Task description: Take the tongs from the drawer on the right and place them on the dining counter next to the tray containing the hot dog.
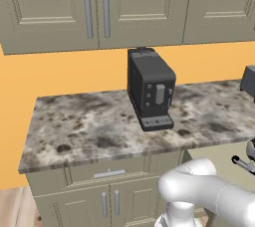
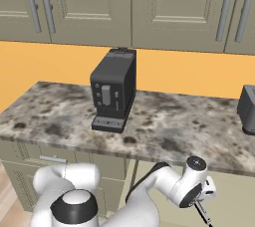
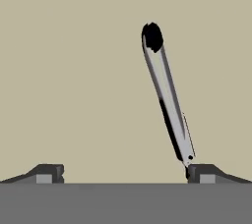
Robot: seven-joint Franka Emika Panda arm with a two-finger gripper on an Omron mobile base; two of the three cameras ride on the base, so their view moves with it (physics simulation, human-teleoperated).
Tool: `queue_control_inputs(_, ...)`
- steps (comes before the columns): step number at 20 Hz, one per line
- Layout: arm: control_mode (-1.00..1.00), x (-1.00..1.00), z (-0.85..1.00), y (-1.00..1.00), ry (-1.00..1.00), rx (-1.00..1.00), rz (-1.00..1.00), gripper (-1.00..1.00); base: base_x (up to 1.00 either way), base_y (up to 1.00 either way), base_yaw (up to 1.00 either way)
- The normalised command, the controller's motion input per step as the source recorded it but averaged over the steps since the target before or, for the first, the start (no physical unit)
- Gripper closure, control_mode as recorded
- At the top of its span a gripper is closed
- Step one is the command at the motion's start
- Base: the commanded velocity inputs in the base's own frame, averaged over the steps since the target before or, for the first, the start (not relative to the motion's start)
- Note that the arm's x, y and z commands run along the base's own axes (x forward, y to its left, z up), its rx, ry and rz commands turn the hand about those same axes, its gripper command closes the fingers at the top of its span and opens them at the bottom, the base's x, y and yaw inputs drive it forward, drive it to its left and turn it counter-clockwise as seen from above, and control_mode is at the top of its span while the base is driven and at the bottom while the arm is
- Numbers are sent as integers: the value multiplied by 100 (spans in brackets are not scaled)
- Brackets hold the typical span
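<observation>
Pale drawer (image 3: pixel 74 70) floor lies beneath the jaws, which stand wide open, holding nothing; the tongs (image 3: pixel 167 100) lie slanted, near end just beside the right fingertip (image 3: pixel 202 174).

Light is even and flat all over, bright with no glare. The coffee machine (image 1: pixel 150 89) throws no visible shadow onto the stone at its foot. Edges look slightly jagged. Just ahead of the gripper (image 3: pixel 125 174), the tongs (image 3: pixel 167 98) show sharp against plain beige.
</observation>
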Motion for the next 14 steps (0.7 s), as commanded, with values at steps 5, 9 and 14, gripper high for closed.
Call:
queue_control_inputs(5, -100, 14, -18, 0, 0, 0, 0, -100, 0, 0, 0)
queue_control_inputs(9, -100, 14, -14, -4, 0, 0, 0, -100, 0, 0, 0)
queue_control_inputs(14, -100, 15, -23, -8, 0, 0, 0, -100, 0, 0, 0)
